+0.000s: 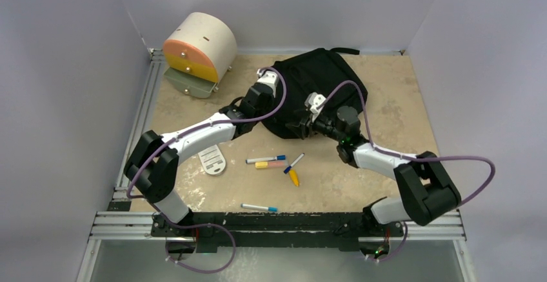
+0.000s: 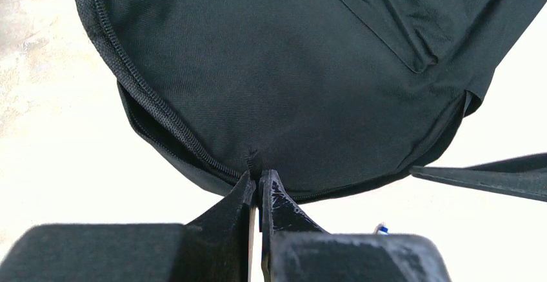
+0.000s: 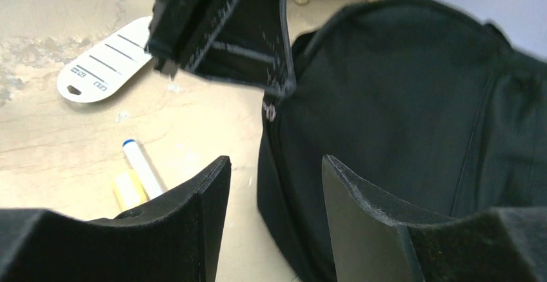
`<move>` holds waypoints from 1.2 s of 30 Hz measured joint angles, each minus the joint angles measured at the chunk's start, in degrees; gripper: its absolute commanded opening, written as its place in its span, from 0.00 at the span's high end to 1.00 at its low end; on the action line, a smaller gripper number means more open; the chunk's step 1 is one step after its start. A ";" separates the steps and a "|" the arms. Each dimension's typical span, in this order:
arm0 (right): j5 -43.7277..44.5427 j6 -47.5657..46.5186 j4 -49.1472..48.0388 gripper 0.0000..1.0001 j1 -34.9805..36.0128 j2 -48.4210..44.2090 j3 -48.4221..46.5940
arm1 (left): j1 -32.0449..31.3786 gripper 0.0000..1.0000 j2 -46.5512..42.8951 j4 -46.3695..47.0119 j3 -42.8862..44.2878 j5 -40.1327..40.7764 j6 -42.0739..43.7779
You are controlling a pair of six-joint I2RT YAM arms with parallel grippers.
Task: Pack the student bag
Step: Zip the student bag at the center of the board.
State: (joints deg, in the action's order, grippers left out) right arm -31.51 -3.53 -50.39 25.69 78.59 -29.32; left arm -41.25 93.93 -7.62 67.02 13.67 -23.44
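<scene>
Low in the frame, a blue-capped white marker pen [image 1: 259, 208] lies on the beige tabletop [image 1: 335, 191]. Mid-frame, the right gripper [image 3: 274, 166] has its jaws apart beside the large soft black fabric backpack [image 1: 322, 75], upper centre. The left gripper [image 2: 260, 175] pinches the backpack's zippered rim.

In the left wrist view the student bag [image 2: 290, 69] is running off-frame at 12 o'clock; in the right wrist view the left pincer [image 3: 277, 88] is showing blurred.
</scene>
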 measured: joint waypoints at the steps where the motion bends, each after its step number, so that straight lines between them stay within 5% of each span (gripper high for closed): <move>1: -0.39 -1.99 0.37 0.43 0.52 1.18 -1.68 | 0.00 1.00 -0.09 -0.02 -0.09 0.02 -0.17; 16: 3.02 -16.50 6.73 0.47 6.56 12.66 -10.54 | 0.00 1.00 -0.90 -0.83 -0.28 0.15 -2.43; 26: 8.26 -14.49 5.53 0.65 7.21 14.08 -10.54 | 0.39 1.00 -1.81 -1.55 -0.28 0.76 -2.97; 32: 9.57 -13.62 4.55 0.99 7.32 14.29 -10.54 | 0.70 1.00 -2.25 -1.90 -0.26 1.16 -4.04; 36: 9.75 -12.96 4.33 1.00 7.32 14.36 -10.54 | 1.09 1.00 -2.25 -1.92 -0.09 1.31 -4.04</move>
State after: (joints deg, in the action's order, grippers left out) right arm -21.76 -16.49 -46.06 33.01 92.95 -39.86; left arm -40.16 91.68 -9.54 66.94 14.98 -27.49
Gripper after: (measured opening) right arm 0.017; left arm 0.015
